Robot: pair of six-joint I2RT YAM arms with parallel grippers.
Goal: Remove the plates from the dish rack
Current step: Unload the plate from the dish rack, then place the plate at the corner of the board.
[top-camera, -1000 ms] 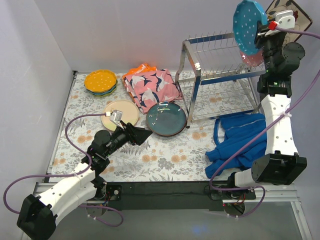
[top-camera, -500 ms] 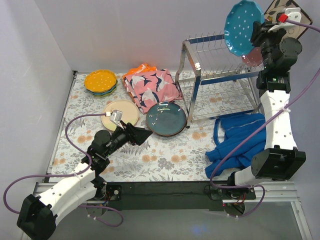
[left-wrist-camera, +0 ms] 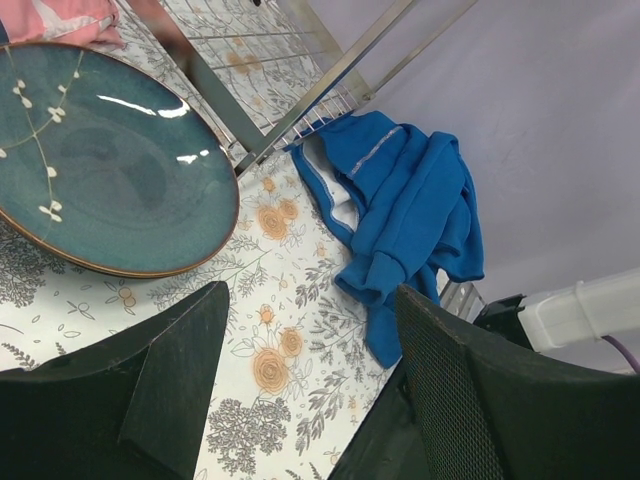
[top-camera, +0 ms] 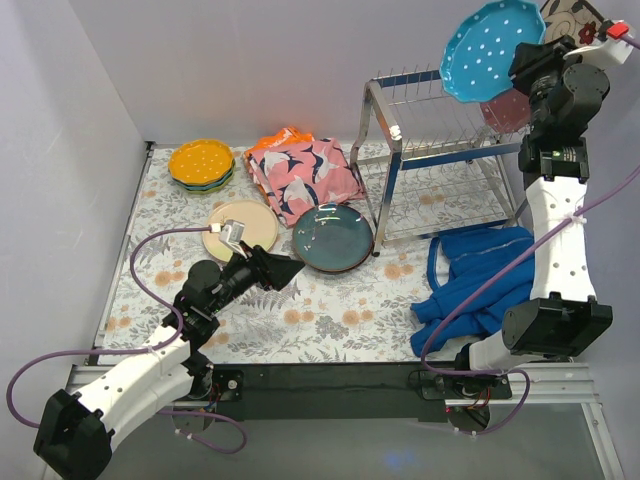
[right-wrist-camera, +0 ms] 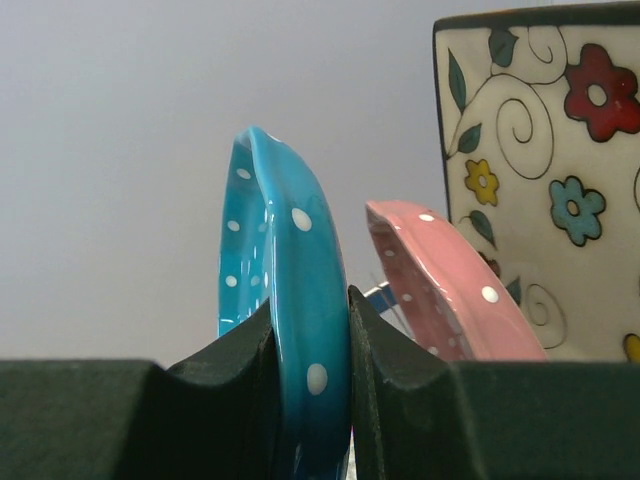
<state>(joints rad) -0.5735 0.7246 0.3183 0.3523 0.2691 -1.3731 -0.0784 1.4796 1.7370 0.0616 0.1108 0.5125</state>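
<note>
The tall chrome wire dish rack [top-camera: 440,160] stands at back right. Above it the round blue white-dotted plate [top-camera: 490,50] is held on edge, its rim pinched by the right gripper [right-wrist-camera: 308,330]; it is best swung clear of the neighbouring round pink dotted plate [top-camera: 503,110]. The left gripper [left-wrist-camera: 310,300] is spread, empty

The top camera looked down from above and behind, taking in the whole table [top-camera: 340,320]. The left wrist camera sat low, facing rightward over the teal plate [left-wrist-camera: 100,170] and blue garment [left-wrist-camera: 400,210], both shared with it. The right wrist camera faced the blue dotted plate [right-wrist-camera: 290,330] edge-on, very close
</note>
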